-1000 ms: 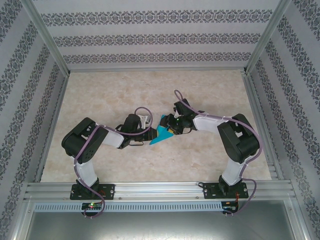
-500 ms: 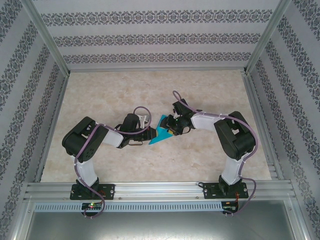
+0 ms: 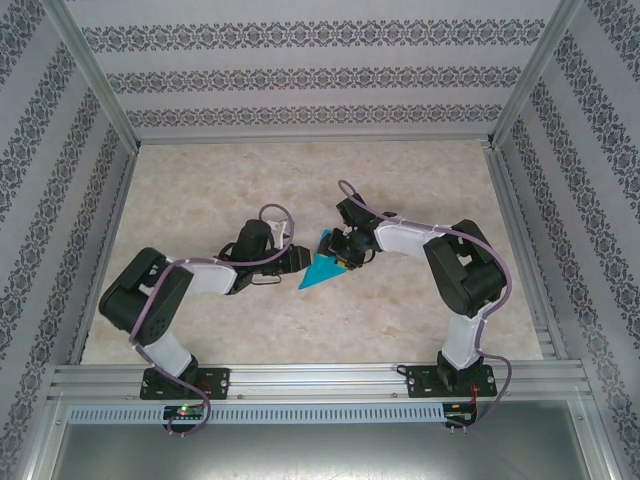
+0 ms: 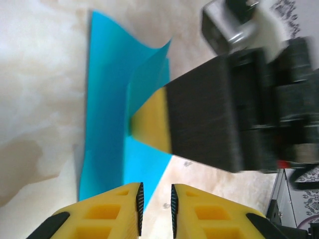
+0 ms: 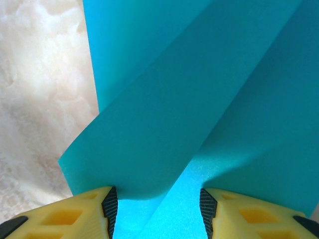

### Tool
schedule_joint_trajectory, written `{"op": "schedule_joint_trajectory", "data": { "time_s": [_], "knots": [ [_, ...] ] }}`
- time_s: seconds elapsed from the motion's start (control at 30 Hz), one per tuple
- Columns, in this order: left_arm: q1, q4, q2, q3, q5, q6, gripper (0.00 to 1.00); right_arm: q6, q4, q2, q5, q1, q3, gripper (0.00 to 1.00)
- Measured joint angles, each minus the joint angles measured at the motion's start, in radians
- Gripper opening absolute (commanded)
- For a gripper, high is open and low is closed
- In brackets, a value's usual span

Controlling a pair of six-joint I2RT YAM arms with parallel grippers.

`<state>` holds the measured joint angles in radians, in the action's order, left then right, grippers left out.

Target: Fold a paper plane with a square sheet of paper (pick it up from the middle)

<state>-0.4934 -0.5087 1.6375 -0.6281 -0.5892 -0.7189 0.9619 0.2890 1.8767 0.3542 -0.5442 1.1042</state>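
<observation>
Since the earlier frame, the left arm's elbow has been swung out to the left and lowered, so its forearm is now stretched flatter across the table. The right wrist has been turned slightly. The teal-blue paper is found in much the same spot as before. It is laid on the marbled surface midway between the two arms, folded into a pointed shape whose tip is turned toward the near-left.

The left gripper is held just beside the paper's left edge. In the left wrist view the left gripper is seen with its yellow fingers parted by a narrow gap. Nothing is clamped between them, and the paper lies just ahead of their tips.

The right gripper is set over the paper's far-right part. Its fingers are held well apart in the right wrist view, and a raised flap of the paper is seen between them. From the left wrist camera, one yellow finger of the right gripper is seen pushed into the crease under that lifted flap.
</observation>
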Motion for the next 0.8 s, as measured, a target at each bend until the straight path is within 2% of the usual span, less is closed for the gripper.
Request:
{"op": "schedule_joint_trajectory", "data": {
  "time_s": [0.1, 0.23, 0.5, 0.8],
  "knots": [
    [0.003, 0.036, -0.061, 0.011, 0.030, 0.008, 0.24, 0.000, 0.027, 0.011, -0.013, -0.004, 0.020, 0.51],
    [0.005, 0.067, -0.065, 0.011, 0.033, 0.007, 0.21, 0.000, 0.058, 0.025, -0.022, -0.010, 0.047, 0.55],
    [0.003, 0.069, 0.015, 0.003, -0.043, -0.013, 0.15, 0.001, 0.098, 0.045, -0.026, -0.015, 0.082, 0.58],
    [-0.010, 0.072, 0.074, -0.037, -0.092, -0.027, 0.15, 0.008, 0.119, 0.058, -0.026, -0.015, 0.098, 0.58]
  ]
}}
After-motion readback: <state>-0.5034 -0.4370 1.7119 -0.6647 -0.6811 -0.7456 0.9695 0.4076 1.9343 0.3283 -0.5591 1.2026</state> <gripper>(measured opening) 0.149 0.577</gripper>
